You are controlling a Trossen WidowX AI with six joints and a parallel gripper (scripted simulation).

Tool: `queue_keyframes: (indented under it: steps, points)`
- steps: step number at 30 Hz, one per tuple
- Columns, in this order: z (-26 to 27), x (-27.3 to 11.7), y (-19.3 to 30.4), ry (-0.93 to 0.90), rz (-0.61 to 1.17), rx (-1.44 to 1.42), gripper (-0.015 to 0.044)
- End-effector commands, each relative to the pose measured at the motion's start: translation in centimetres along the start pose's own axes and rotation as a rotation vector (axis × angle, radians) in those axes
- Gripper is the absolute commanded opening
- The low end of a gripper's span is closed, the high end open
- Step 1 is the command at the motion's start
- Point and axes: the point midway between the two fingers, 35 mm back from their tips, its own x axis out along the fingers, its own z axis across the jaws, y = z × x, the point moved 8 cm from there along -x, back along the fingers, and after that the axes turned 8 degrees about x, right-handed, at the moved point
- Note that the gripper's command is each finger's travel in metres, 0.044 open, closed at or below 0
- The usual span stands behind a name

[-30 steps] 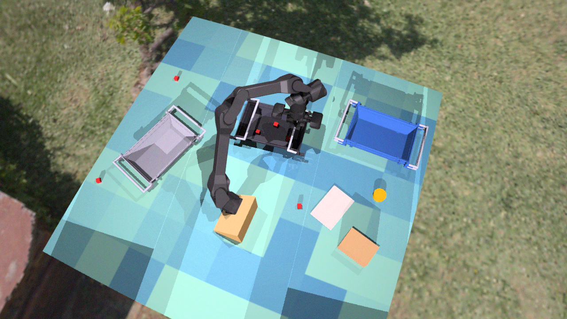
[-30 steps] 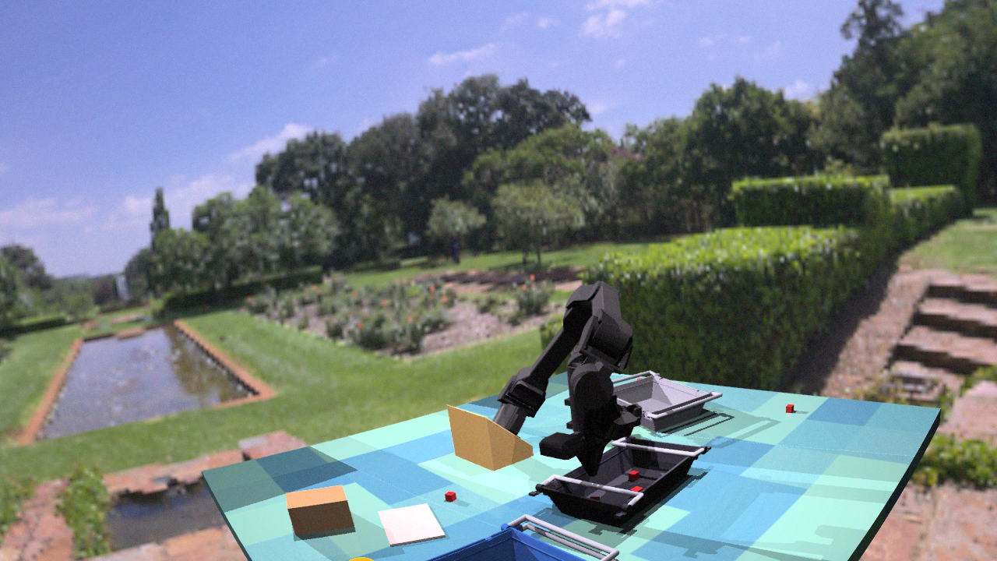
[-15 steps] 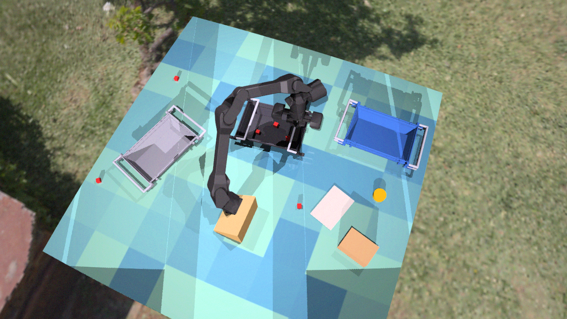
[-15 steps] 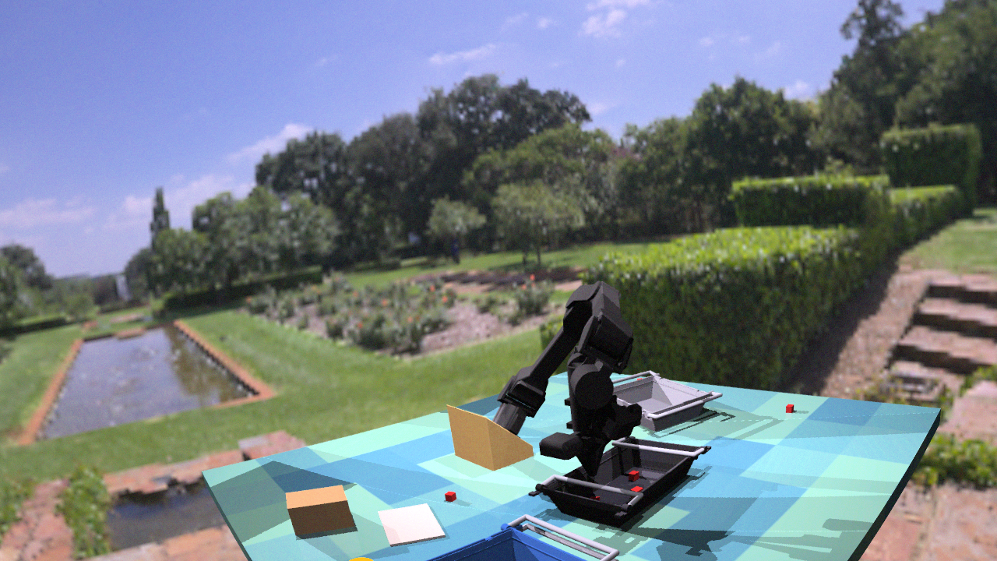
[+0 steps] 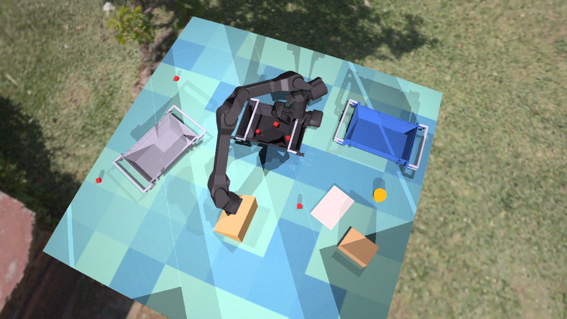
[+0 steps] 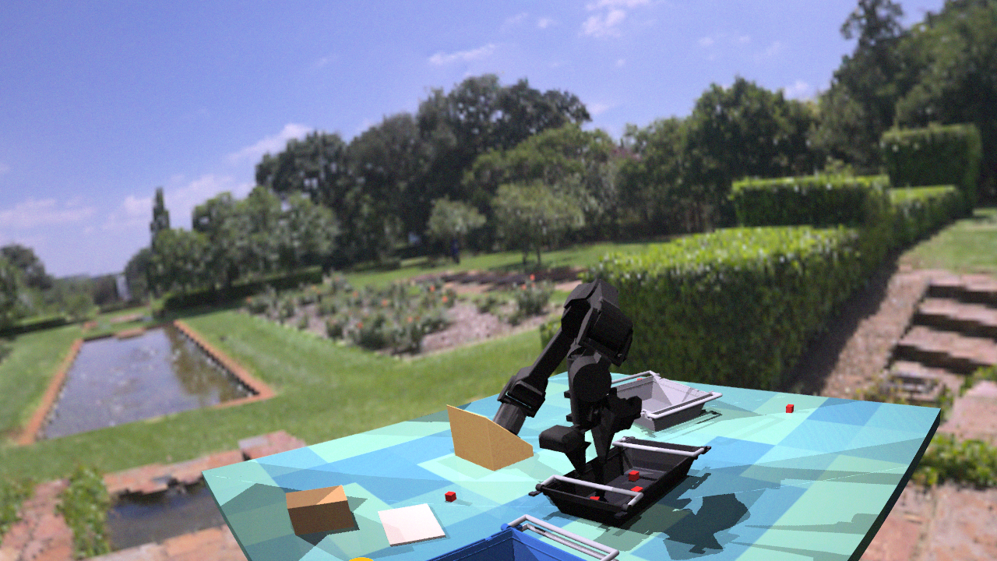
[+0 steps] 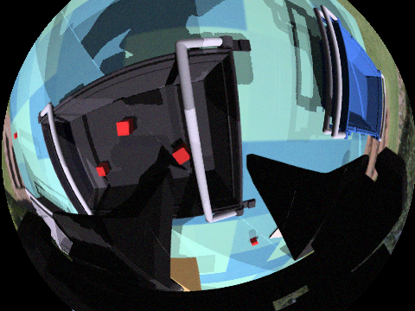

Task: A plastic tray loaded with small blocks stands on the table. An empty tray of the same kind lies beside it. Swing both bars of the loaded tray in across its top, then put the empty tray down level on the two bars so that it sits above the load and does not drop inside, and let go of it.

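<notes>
The black tray (image 5: 271, 145) (image 6: 655, 492) (image 7: 225, 108) holds small red blocks (image 5: 275, 124) (image 6: 633, 475) (image 7: 124, 128). Its left bar (image 5: 252, 118) (image 7: 61, 160) and right bar (image 5: 293, 136) (image 7: 190, 117) both lie inward across its top. My gripper (image 5: 296, 118) (image 6: 591, 471) (image 7: 209, 167) is open and empty above its right end; in the wrist view the right bar passes between the fingers. An empty blue tray (image 5: 378, 153) (image 6: 487, 547) (image 7: 363, 78) stands to the right and an empty grey tray (image 5: 158, 142) (image 6: 662, 418) to the left, both with bars outward.
A tan wedge block (image 5: 235, 218) (image 6: 487, 446) is by the arm's base. A white slab (image 5: 332, 207) (image 6: 411, 524), an orange block (image 5: 358, 247) (image 6: 317, 513), a yellow disc (image 5: 379, 195) and loose red cubes (image 5: 299, 205) (image 6: 450, 495) (image 7: 254, 241) are on the table.
</notes>
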Motion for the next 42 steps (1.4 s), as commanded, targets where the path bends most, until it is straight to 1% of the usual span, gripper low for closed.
queue_keyframes:
  steps: [1, 4, 9, 13, 18, 23, 29, 36, 38, 42]
  points:
    - [1.4, 0.3, -0.2, 0.007, 0.011, -0.049, 0.0368]
    - [7.4, 0.3, -0.8, 0.047, 0.033, -0.270, 0.0440]
    - [15.6, 0.7, -0.1, 0.089, 0.061, -0.584, 0.0440]
    - [22.5, 1.2, 2.2, 0.114, 0.083, -0.879, 0.0440]
    - [29.9, 1.7, 6.7, 0.126, 0.101, -1.253, 0.0440]
    - [35.6, 1.9, 12.9, 0.119, 0.100, -1.649, 0.0440]
    - [39.2, 1.5, 21.2, 0.084, 0.061, -2.123, 0.0440]
    - [39.2, 0.3, 30.2, -0.003, -0.039, -2.638, 0.0440]
    - [39.0, 0.1, 30.9, -0.013, -0.053, -2.686, 0.0440]
    - [39.0, 0.1, 30.9, -0.013, -0.053, -2.686, 0.0440]
